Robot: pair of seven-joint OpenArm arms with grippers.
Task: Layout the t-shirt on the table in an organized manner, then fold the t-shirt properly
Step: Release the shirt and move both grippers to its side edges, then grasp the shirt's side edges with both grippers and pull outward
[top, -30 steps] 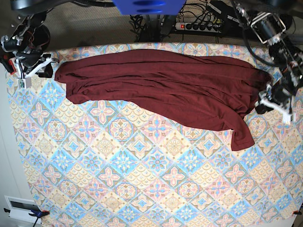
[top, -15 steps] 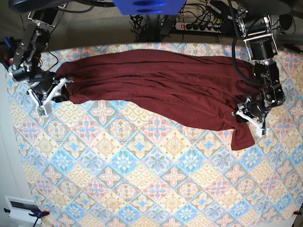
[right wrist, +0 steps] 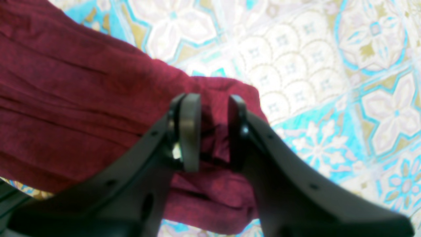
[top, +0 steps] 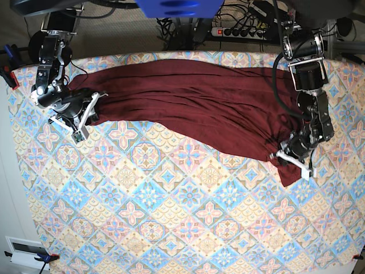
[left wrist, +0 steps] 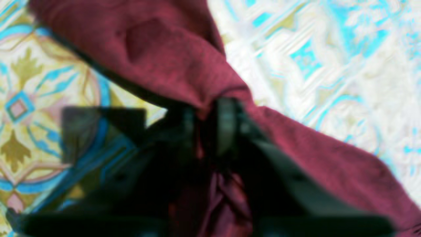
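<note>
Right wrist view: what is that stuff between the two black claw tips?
A bunched fold of the dark maroon knit t-shirt lies below the right gripper's open fingertips, on the pastel diamond-tile table. The right wrist view shows it.

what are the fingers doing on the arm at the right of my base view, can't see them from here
Observer: The left gripper is pinched shut on a bunched fold of the t-shirt.
Operator: and the other arm
Observer: The right gripper has its fingers apart, with a crumpled bit of the shirt's edge below them, nothing between them.
Operator: how much cloth is past it
Observer: Very little: bare table shows just beyond the fingertips.
</note>
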